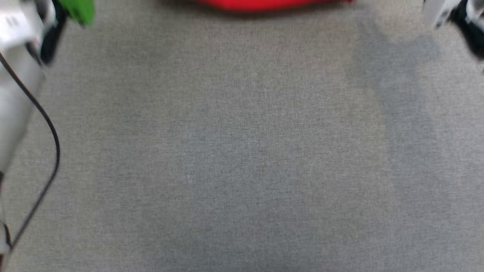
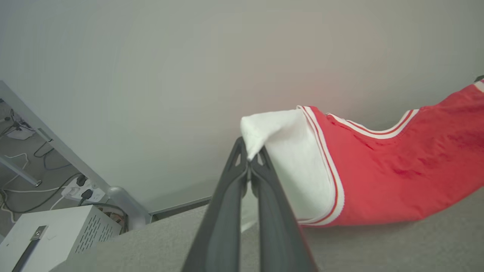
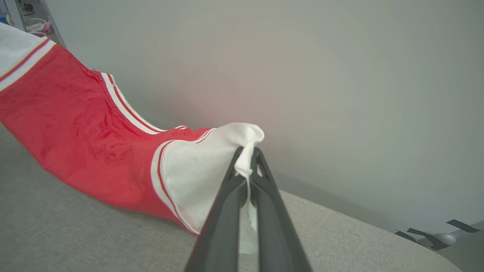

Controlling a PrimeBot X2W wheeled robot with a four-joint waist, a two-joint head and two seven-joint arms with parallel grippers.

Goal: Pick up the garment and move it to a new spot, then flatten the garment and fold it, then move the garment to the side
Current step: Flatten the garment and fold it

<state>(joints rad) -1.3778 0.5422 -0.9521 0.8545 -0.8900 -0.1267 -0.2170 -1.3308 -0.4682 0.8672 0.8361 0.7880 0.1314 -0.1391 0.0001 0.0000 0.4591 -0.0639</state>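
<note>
The left gripper [image 2: 249, 163] has its two dark fingers pressed together, pinching the bunched tip of a white sleeve [image 2: 295, 170] right at their ends. Just right of the pinch the sleeve spreads out to its red-and-white striped trim. Beyond that the red jersey [image 2: 397, 177] stretches away sideways, its lower edge showing against the grey table cover [image 2: 378, 249]. Its far end is cut off by the frame.

The right gripper [image 3: 247, 166] is likewise clamped tight on the other sleeve [image 3: 196, 177], with a fold of white cloth hanging between its fingers. From there the jersey runs off to the left and out of the picture.

From the head camera everything is blurred. The jersey is a thin red strip cut by the top edge, between the pale left arm [image 1: 15, 75] with its black cable [image 1: 51, 128] and the right arm [image 1: 461, 19] in the corner. A green blur [image 1: 79, 11] by the left arm cannot be identified.

Farther off, behind the jersey, stands a plain pale wall [image 2: 189, 75]. Down-left of the left gripper, past the table edge, are a white vented box [image 2: 56, 234] and a power strip [image 2: 81, 190] among cables.
</note>
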